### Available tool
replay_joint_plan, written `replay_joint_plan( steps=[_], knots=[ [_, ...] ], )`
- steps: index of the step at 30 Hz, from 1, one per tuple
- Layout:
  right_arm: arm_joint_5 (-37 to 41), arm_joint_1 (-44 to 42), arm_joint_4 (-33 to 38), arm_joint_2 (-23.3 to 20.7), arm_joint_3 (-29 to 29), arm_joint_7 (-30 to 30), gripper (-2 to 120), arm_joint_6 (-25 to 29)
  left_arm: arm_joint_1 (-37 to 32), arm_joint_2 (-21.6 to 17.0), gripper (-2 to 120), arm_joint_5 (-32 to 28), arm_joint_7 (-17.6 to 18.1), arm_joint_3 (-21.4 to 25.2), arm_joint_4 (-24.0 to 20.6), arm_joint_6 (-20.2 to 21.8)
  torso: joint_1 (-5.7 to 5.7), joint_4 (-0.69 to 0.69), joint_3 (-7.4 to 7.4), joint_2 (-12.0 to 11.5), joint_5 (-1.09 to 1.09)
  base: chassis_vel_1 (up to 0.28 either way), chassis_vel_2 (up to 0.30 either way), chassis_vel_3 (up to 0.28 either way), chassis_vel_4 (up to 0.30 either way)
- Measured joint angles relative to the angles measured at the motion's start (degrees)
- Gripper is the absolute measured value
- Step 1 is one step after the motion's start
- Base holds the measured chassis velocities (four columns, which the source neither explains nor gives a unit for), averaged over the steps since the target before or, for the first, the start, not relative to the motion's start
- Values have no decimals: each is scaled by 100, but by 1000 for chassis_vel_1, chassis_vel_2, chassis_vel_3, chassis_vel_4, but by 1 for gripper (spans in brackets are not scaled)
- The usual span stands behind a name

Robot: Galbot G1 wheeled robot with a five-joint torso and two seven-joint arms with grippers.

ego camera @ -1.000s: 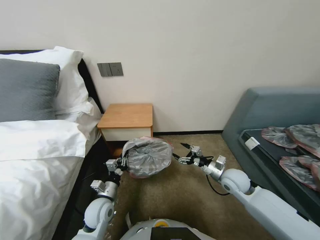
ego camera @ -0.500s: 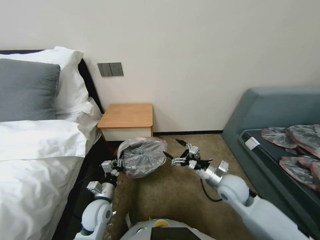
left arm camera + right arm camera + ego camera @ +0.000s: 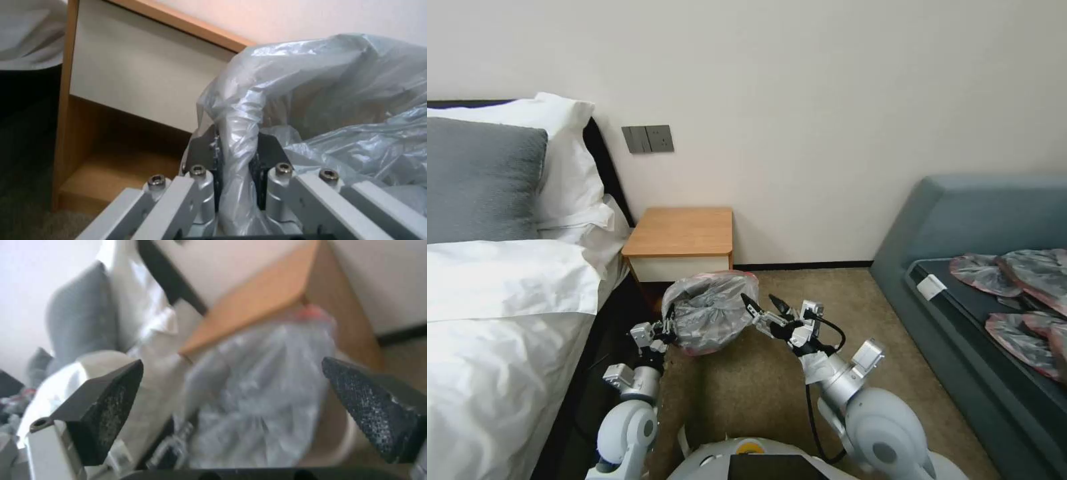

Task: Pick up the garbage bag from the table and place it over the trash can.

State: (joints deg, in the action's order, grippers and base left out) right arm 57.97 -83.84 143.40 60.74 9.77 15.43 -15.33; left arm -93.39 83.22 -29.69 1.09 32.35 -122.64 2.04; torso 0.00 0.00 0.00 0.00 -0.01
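A: Starting on the left: what am I holding?

B: My left gripper (image 3: pixel 668 325) pinches a fold of the bag (image 3: pixel 707 319) at its left edge. In the left wrist view the fingers (image 3: pixel 268 154) are pressed onto a twist of film (image 3: pixel 238 133), so the grip looks firm to me.

A: And where is the bag?

B: Off the table (image 3: pixel 680 231), low in front of it, ballooned open above the carpet (image 3: pixel 774 393). I judge it is draped at the can; a beige rim (image 3: pixel 342 436) peeks out under the film in the right wrist view, though most of the can is hidden.

A: Why hold that one side?

B: I think it anchors the mouth, so the other side can be stretched across.

A: The right arm?

B: My right gripper (image 3: pixel 762 309) sits just beside the bag's right edge, fingers (image 3: pixel 106 400) spread wide and holding nothing. It looks lined up to take that edge.

A: Any labels or writing?

B: None I can read. The wall switches (image 3: pixel 648 139) are plain, and the flat bags on the sofa (image 3: pixel 1020 280), far right, show no print.
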Motion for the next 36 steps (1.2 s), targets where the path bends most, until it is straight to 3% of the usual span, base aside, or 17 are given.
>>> replay_joint_plan(
  steps=[8, 36],
  knots=[
    [-110, -1, -196, 319, -350, 210, 100, -528, -5, 60, 9, -7, -2, 34, -76, 12, 0, 0, 0, 0, 1, 0, 0, 0, 0],
    [-357, 491, -742, 372, -457, -32, 100, -507, -77, 95, 9, -34, -39, 9, -122, -9, 0, 0, 1, 0, 1, 0, 0, 0, 0]
  ],
)
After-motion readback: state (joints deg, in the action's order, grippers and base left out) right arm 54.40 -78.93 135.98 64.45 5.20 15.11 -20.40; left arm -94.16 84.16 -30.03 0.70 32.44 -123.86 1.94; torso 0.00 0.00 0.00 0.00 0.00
